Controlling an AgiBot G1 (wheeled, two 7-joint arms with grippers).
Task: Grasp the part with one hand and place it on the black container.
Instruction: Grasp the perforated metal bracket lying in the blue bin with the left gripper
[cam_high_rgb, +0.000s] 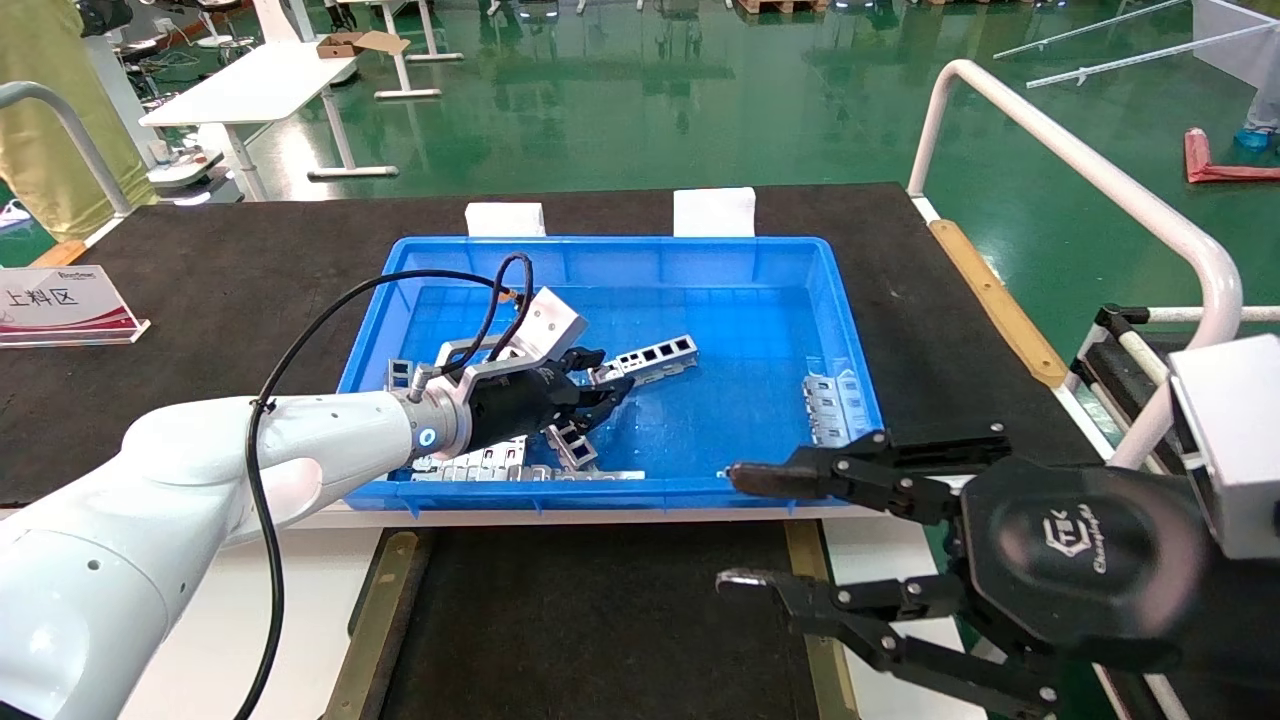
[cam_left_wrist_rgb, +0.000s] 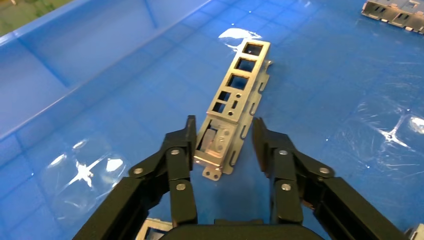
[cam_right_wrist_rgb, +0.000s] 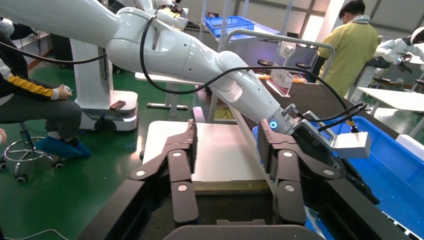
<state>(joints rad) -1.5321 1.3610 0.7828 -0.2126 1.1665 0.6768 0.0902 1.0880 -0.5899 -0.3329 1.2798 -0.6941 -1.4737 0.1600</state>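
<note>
My left gripper (cam_left_wrist_rgb: 222, 137) is closing its fingers around the part (cam_left_wrist_rgb: 234, 105), perhaps not touching; the head view hides this gap.

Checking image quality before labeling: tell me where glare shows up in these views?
Left wrist view: bright white glare patches on the blue bin floor near the part, which sits between the open left gripper fingers. Head view: ceiling lights reflect off the glossy green floor; the open right gripper is parked low. Right wrist view: no strong glare.

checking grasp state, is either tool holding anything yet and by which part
Nothing held. The left tool is open, straddling the near end of the slim silver-grey metal strip; the right tool is open, empty.
</note>
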